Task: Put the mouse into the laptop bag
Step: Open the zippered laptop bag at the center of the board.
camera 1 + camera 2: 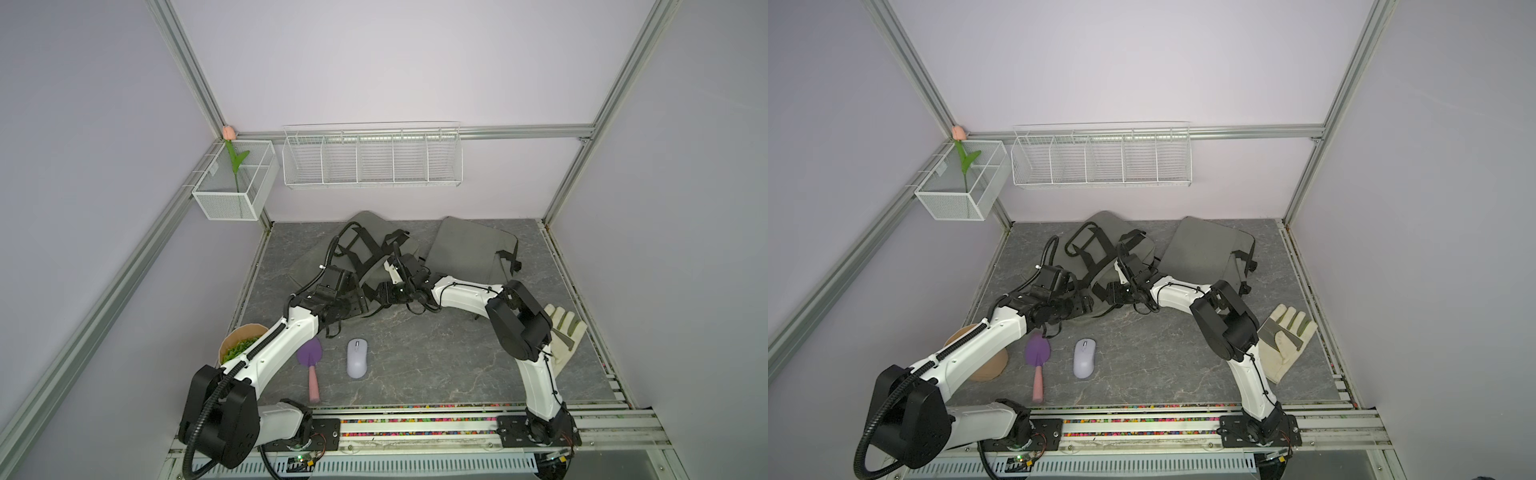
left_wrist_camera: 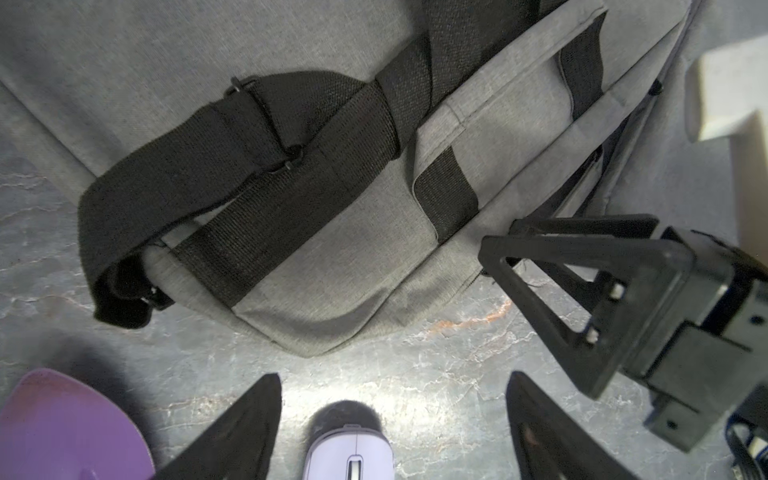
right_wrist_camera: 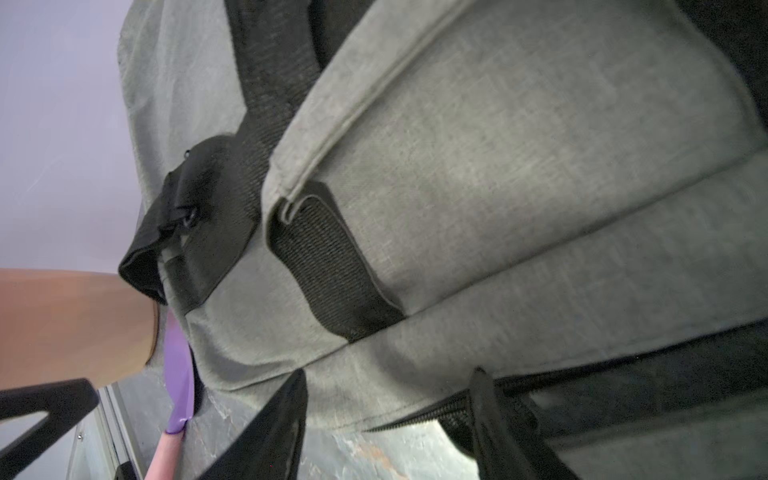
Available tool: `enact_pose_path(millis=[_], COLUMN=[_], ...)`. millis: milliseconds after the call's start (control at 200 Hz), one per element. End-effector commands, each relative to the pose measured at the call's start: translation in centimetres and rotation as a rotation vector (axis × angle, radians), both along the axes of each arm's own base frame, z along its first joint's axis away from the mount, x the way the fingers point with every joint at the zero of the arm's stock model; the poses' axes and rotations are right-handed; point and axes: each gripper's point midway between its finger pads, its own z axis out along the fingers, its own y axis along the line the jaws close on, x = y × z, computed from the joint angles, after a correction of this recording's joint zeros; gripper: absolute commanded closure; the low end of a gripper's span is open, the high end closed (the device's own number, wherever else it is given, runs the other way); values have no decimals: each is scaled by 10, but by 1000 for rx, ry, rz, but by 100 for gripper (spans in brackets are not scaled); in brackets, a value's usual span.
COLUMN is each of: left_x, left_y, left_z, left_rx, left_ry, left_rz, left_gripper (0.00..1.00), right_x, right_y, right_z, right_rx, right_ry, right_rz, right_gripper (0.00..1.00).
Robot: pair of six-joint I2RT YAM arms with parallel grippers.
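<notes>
While both arms crowd over it, the grey laptop bag (image 1: 309,268) lies toward 12 o'clock on the dark stone table (image 1: 436,365) with black straps (image 1: 353,249) tangled on top. The lilac mouse (image 1: 357,358) sits flat on bare table at 6 o'clock from the bag, clear of it and not inside. Just at 9 o'clock of the mouse lies a purple trowel (image 1: 309,353) with a pink handle, and past that a tan pot (image 1: 239,338) sits half under the left arm (image 1: 291,332). A pale work glove (image 1: 567,328) lies well off at 3 o'clock behind the right arm (image 1: 469,293), and a second grey case (image 1: 465,245) rests at 2 o'clock of the bag. A top view shows the mouse (image 1: 1084,358) with its wheel end toward 12 o'clock. From the left wrist, the left gripper (image 2: 392,376) has its fingers spread wide with only table between the tips. The mouse (image 2: 349,449) shows in that gap nearer the wrist, touching neither finger, while the bag's (image 2: 332,291) rounded corner lies just ahead and the right gripper (image 2: 498,239) reaches in at the bag's edge. From the right wrist, the right gripper (image 3: 390,370) also stands spread, with table visible in the gap. One finger (image 3: 490,415) lies across the zipper (image 3: 415,419), and whether it touches the fabric cannot be told.
</notes>
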Motion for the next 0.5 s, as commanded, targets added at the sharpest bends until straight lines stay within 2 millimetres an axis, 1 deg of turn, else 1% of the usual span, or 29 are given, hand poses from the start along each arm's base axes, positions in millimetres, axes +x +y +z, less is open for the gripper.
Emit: enact_pose_path(millis=[0,195,270,425,495], left_x=[2,4,5,4,3], left_y=[2,2,-1,-2,-1], left_z=[-1,-5,-8,-11,-12], left_rx=[6,19,13,7,5], left_ry=[5,17,26,34,35], left_rz=[8,5,-4,-3,-1], left_gripper=[14,14,14,14,14], right_x=[3,-6,-5,8,14], right_y=[-5,-18,-13,5,9], right_z=[-7,-8,-9,-6,-4], right_rx=[28,43,63,132,165], right_ry=[59,58,58,44,34], right_rz=[-54,-92,-80,-70,-75], right_gripper=[37,36,36,37,41])
